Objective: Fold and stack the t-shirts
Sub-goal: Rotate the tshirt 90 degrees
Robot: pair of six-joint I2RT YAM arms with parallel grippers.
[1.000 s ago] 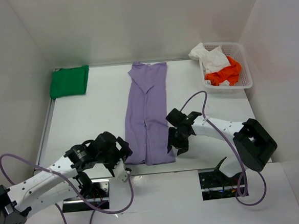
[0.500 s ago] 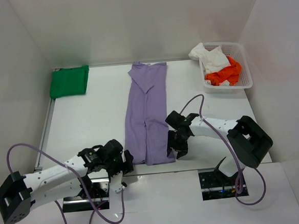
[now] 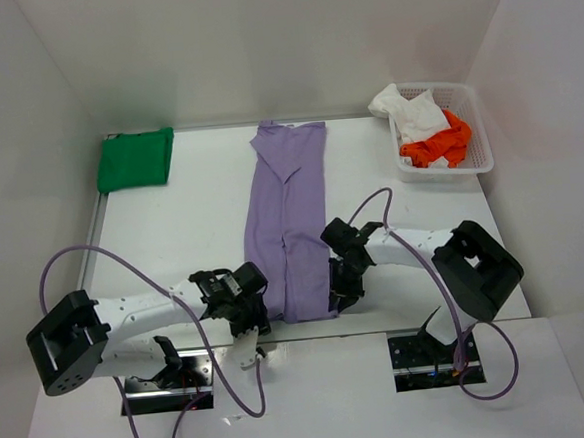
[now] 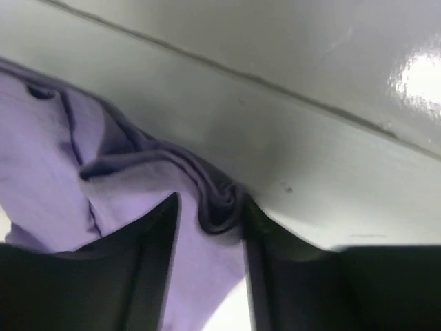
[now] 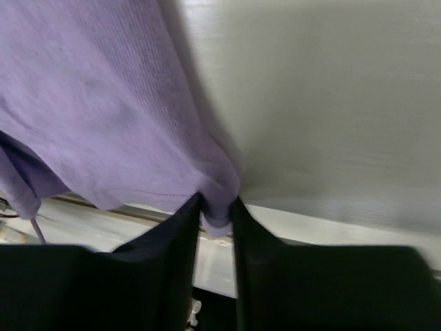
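The lavender t-shirt (image 3: 290, 219) lies as a long strip down the middle of the table, folded lengthwise. My left gripper (image 3: 258, 307) is at its near left corner. In the left wrist view the left gripper (image 4: 210, 207) stands partly open, with a bunched fold of lavender t-shirt (image 4: 220, 196) between the fingers. My right gripper (image 3: 339, 291) is at the near right corner. There the right gripper (image 5: 217, 207) is shut on the lavender t-shirt (image 5: 103, 103), pinching its edge. A folded green t-shirt (image 3: 135, 160) rests at the far left.
A white mesh basket (image 3: 478, 158) at the far right holds a crumpled white t-shirt (image 3: 410, 110) and an orange-red t-shirt (image 3: 437, 147). The table's near edge (image 3: 310, 330) runs just below both grippers. Purple cables loop off both arms.
My left arm swung right to the lavender shirt's near left corner and its jaws narrowed around the cloth. The right gripper slid slightly nearer and closed on the near right corner.
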